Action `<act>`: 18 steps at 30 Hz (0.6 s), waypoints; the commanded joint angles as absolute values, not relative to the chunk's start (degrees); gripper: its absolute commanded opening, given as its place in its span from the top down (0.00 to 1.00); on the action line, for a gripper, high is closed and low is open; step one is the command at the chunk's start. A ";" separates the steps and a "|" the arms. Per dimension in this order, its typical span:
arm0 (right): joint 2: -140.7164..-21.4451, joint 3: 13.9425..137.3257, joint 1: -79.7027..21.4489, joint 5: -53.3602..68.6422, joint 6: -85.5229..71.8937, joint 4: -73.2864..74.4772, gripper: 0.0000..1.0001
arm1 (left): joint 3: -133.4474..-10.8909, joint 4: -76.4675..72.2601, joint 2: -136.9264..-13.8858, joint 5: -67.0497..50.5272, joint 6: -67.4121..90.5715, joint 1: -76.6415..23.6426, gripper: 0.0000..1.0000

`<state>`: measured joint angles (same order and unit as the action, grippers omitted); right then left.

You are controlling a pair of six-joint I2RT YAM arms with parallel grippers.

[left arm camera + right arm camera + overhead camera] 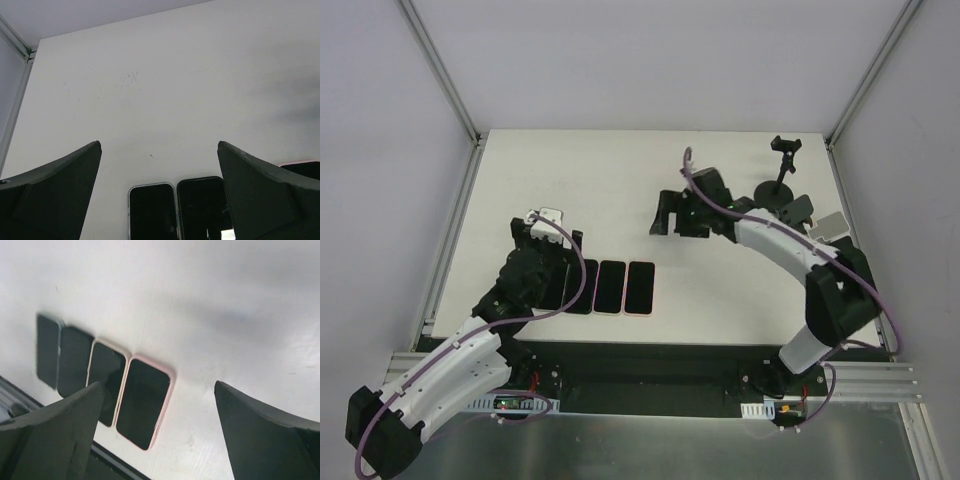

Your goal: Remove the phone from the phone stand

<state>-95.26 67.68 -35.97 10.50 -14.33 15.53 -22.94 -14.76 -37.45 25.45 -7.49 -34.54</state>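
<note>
The black phone stand stands at the far right of the table, and its clamp holds nothing. Several phones lie face up in a row near the front edge: a pink-cased one, a cream-cased one, and dark ones partly under my left arm. My left gripper is open and empty, just beyond the far ends of the phones. My right gripper is open and empty above the table's middle, left of the stand.
A small grey box sits at the right edge near the stand's round base. Metal frame rails run along the table's left edge and right edge. The table's front edge shows in the right wrist view.
</note>
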 commanded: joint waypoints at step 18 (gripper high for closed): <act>-42.40 58.62 2.99 -17.72 8.32 19.78 0.04 | -51.57 7.29 -35.77 26.99 9.84 -14.70 0.01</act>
